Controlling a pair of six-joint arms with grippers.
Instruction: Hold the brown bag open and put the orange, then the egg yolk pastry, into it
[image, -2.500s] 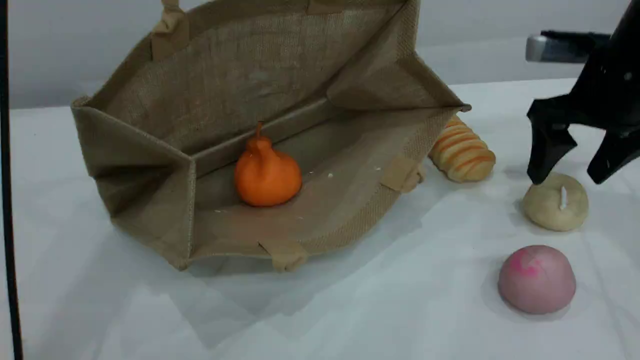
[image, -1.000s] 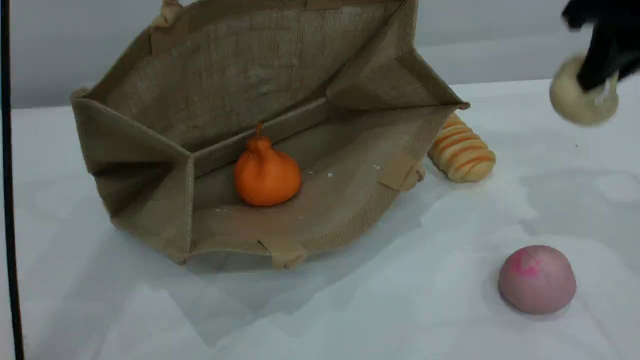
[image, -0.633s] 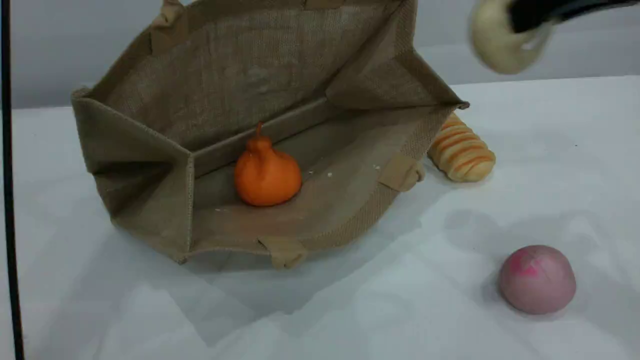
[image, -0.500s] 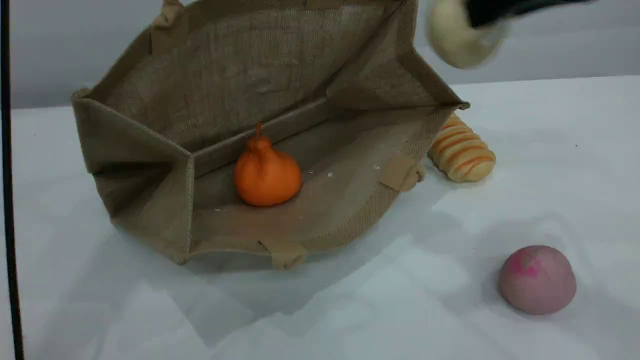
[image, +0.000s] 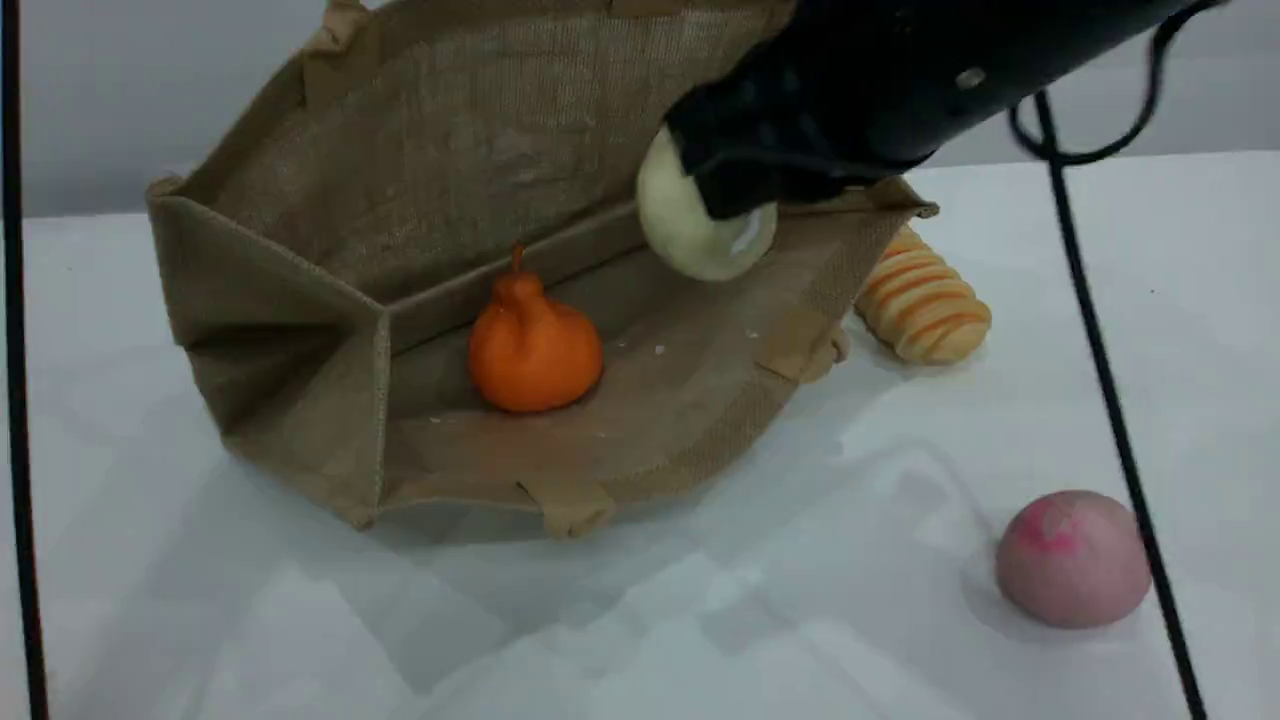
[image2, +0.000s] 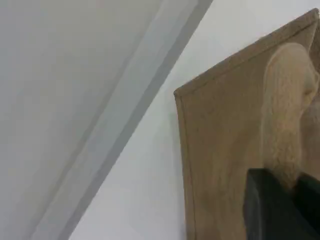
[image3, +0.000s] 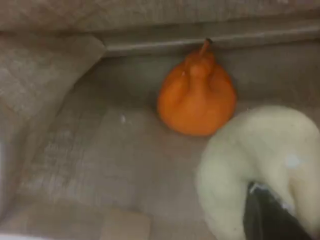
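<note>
The brown bag (image: 330, 330) lies open toward the scene camera, its upper wall raised. The orange (image: 535, 350) sits inside on the lower wall. My right gripper (image: 735, 205) reaches in from the upper right, shut on the egg yolk pastry (image: 695, 235), which hangs above the bag's inner right part, clear of the fabric. In the right wrist view the egg yolk pastry (image3: 250, 165) fills the lower right, with the orange (image3: 197, 97) just beyond it. In the left wrist view my left gripper (image2: 282, 205) is shut on the bag's padded handle (image2: 287, 110), beside the bag wall (image2: 220, 155).
A striped bread roll (image: 925, 305) lies just outside the bag's right corner. A pink bun (image: 1075, 558) sits at the front right. The right arm's black cable (image: 1100, 350) hangs down across the table's right side. A dark post (image: 15, 400) runs along the left edge.
My right gripper lifted the egg yolk pastry off the table at the right, carried it left across the top of the view, and lowered it into the bag's opening. Bag and orange stayed put.
</note>
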